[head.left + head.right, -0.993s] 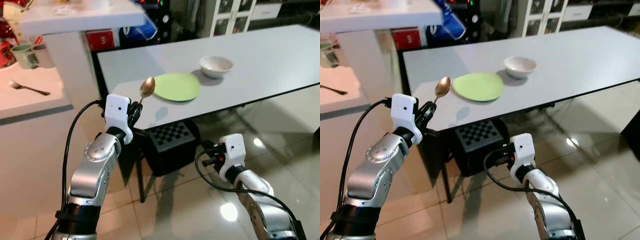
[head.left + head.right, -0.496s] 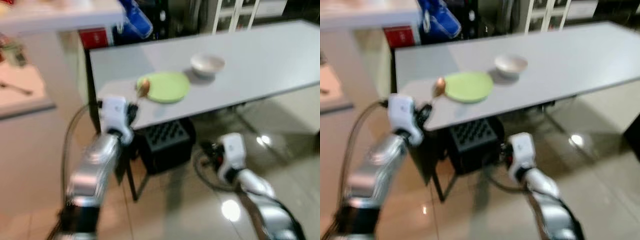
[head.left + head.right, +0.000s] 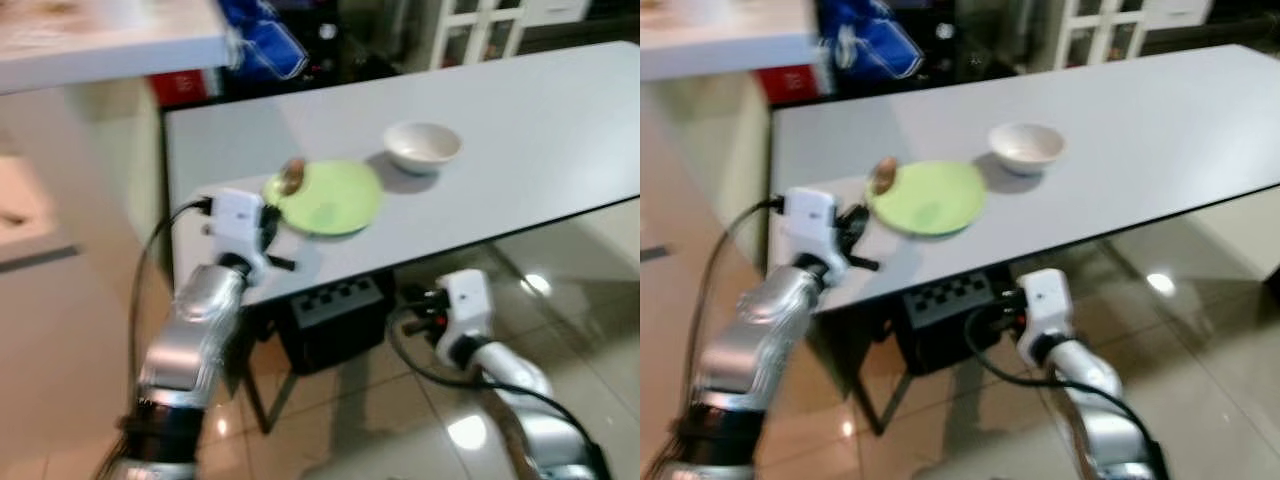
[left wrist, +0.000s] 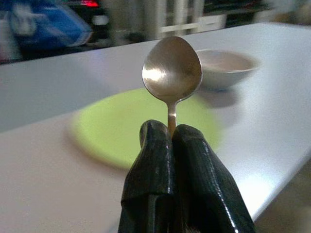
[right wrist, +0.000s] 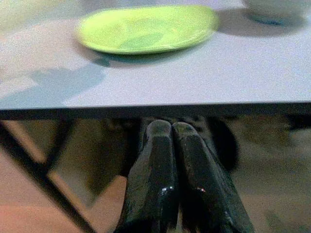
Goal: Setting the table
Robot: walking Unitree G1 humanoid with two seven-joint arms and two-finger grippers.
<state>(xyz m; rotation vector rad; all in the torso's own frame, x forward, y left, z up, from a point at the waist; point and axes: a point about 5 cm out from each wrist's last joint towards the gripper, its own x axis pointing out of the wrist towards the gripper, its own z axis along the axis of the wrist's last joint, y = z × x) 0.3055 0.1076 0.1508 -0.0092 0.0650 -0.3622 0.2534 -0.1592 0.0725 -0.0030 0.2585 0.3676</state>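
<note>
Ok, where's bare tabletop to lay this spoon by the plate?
Bare table runs right of the bowl and behind it; a strip borders the green plate along the near edge. Left pincer holds the spoon.

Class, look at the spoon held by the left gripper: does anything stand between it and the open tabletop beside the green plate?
Nothing visible does. The left gripper holds the spoon upright near the green plate; the grey table around it looks bare, and the white bowl sits farther off.
</note>
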